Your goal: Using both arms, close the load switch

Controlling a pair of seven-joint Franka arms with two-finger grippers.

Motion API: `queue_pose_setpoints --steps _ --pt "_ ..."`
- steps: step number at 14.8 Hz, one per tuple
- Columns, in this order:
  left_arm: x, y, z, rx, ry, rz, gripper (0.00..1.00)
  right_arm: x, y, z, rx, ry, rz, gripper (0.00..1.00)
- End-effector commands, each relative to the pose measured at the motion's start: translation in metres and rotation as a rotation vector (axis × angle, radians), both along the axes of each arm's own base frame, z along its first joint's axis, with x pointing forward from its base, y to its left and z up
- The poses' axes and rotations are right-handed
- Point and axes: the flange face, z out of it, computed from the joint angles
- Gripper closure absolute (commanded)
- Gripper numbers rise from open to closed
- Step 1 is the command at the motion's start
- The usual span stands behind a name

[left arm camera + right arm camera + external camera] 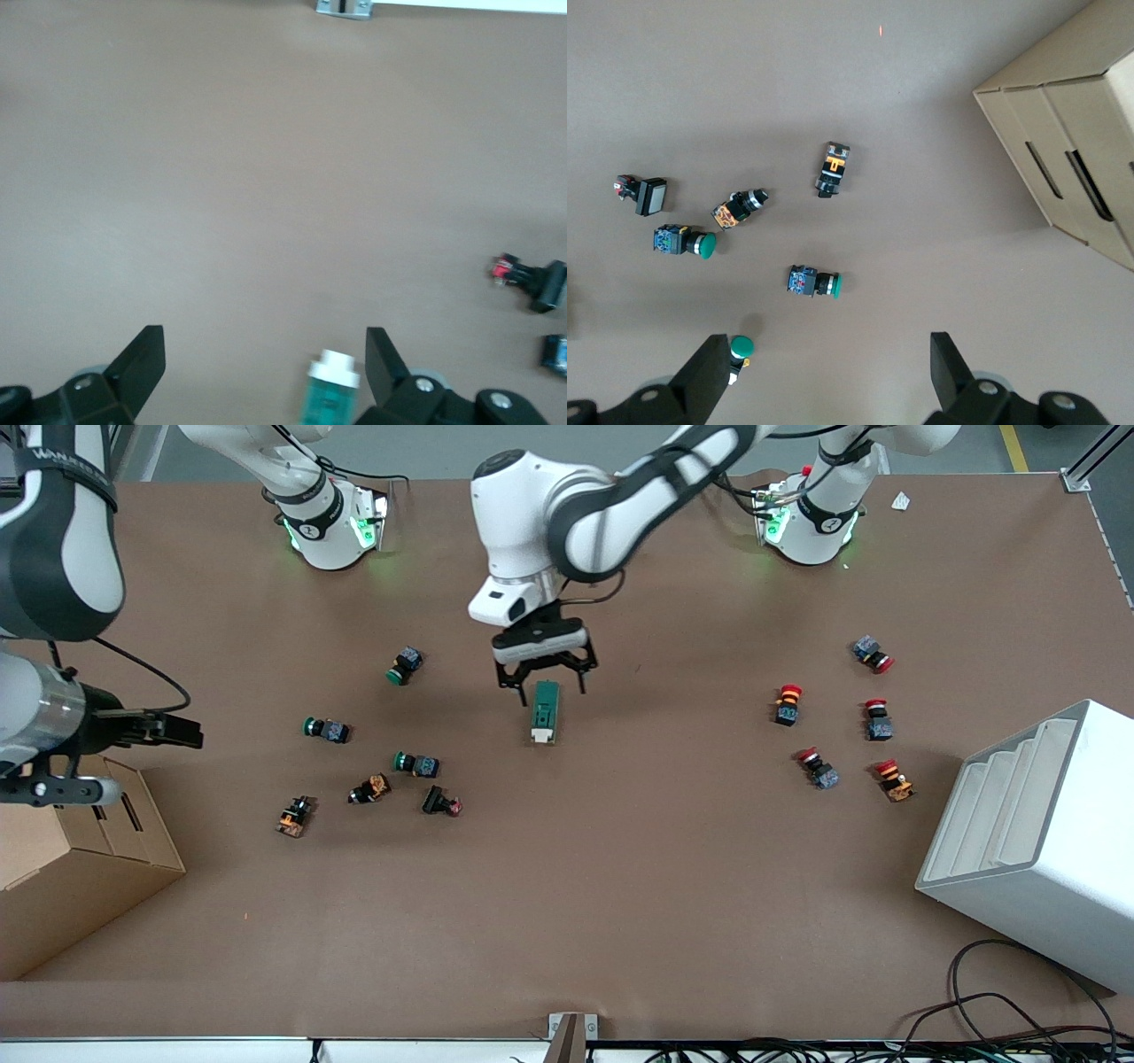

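The load switch (544,710) lies flat near the middle of the desk (620,886), its long axis running toward the front camera and its cream lever end on the nearer side; nothing touches it, and it sits well apart from the button clusters on either hand.

The left tool (541,684) moves quickly, well above the switch's farther, green end, fingers spread wide and gripping nothing; in the left wrist view the switch (330,394) shows between the two fingers (383,359), closer to one of them, but the open tool is leaving it, heading for the left arm's own end of the desk.

The right tool (168,731) is in the air at the right arm's end of the desk, beside the cardboard box (80,859), likewise released and empty; its wrist view looks down on green buttons (815,282) and the box corner (1063,133), not on the switch, as this arm is drawing back to its own end.

The red buttons (833,726) toward the left arm's end and the white stepped bin (1045,841) are clear of both arms' likely paths; the work on the switch is over.
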Motion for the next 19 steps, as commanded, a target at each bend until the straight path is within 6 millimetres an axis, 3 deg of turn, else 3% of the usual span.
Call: queue_pose_setpoints --steps 1,2,5,7,9,12,15,19 --pt "0.061 0.093 0.075 0.082 0.108 -0.141 0.00 0.000 -0.020 0.009 -0.010 -0.004 0.015 0.00" --pt "0.084 0.125 0.099 0.073 0.136 -0.184 0.00 -0.003 -0.029 0.018 -0.007 -0.006 0.016 0.00" --pt "0.142 0.214 0.136 0.067 0.203 -0.241 0.00 -0.008 -0.046 0.023 0.003 0.018 -0.003 0.00" --pt "0.166 0.259 0.159 0.059 0.220 -0.238 0.00 -0.008 -0.046 0.023 0.001 0.018 -0.007 0.00" --pt "0.179 0.302 0.164 0.015 0.276 -0.216 0.00 -0.008 -0.044 0.024 -0.001 0.017 -0.003 0.00" --pt "0.172 0.345 0.200 -0.009 0.279 -0.250 0.00 -0.007 -0.044 0.032 0.007 -0.001 -0.004 0.00" --pt "0.160 0.388 0.219 0.061 0.339 -0.323 0.00 -0.006 -0.039 0.036 0.003 -0.009 0.005 0.00" --pt "0.120 0.434 0.232 -0.041 0.397 -0.261 0.00 -0.023 -0.032 0.054 0.016 0.016 0.005 0.00"
